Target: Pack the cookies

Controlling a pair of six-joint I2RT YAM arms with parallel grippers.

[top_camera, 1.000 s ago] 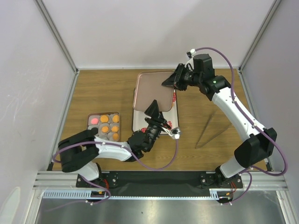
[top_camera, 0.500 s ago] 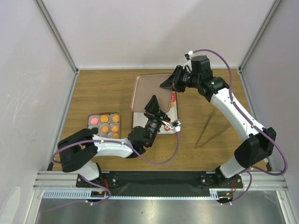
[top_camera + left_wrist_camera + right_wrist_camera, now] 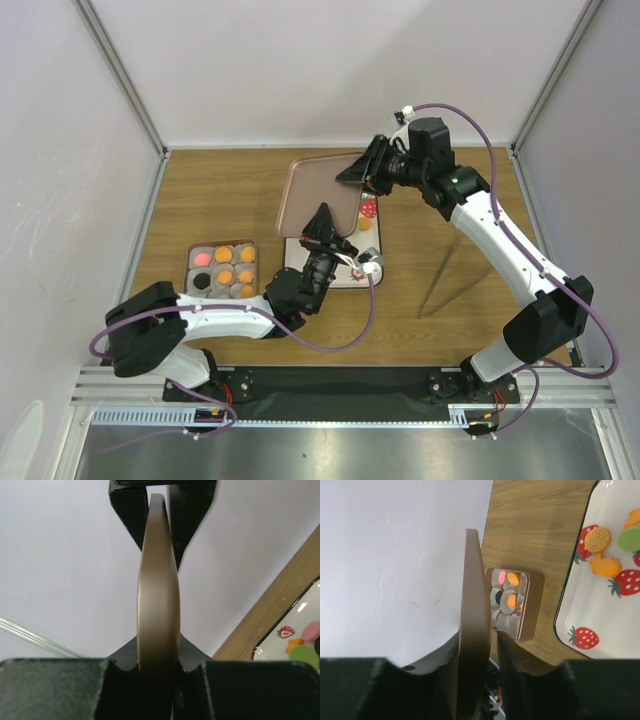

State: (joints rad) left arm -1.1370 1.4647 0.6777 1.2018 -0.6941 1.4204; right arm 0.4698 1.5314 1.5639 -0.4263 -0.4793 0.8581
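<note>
Top view: wooden surface point(image 3: 220, 200) boxed in on three sides by plain white walls point(image 3: 330, 70), with metal posts at the back corners. At left on the surface, an open rectangular tin point(image 3: 222, 243) packed with cookies point(image 3: 225, 276) in paper cups, mostly orange, one pink, one black. At centre, a white tray point(image 3: 293, 258) printed with red strawberries, largely hidden under a flat brownish lid point(image 3: 310, 190) held over it. Left pincer point(image 3: 324, 222) clamped on the near edge of the lid; right pincer point(image 3: 358, 174) opening around its far right corner. Well apart at right, a thin dark pair of tongs point(image 3: 447, 278) lying flat. Left wrist view: lid point(image 3: 159, 590) edge-on and upright in frame, pinched at the bottom between the left fingers, the dark fingers of the other arm opening around it at the top. White wall behind. At lower right, a corner of the tray point(image 3: 300, 611) carrying pink, orange and green cookies point(image 3: 305, 652), scarcely legible from above. Right wrist view: same lid point(image 3: 475, 620) edge-on between that arm's fingers, the tin point(image 3: 532, 605) visible just past it, its fluted paper cups plainly resolved here and only blurred in the top view. To the right, the tray point(image 3: 585, 605) bearing a round orange cookie, a green one and an irregular orange piece among the printed strawberries. Height of the lid above the tray not determinable from any view.
</note>
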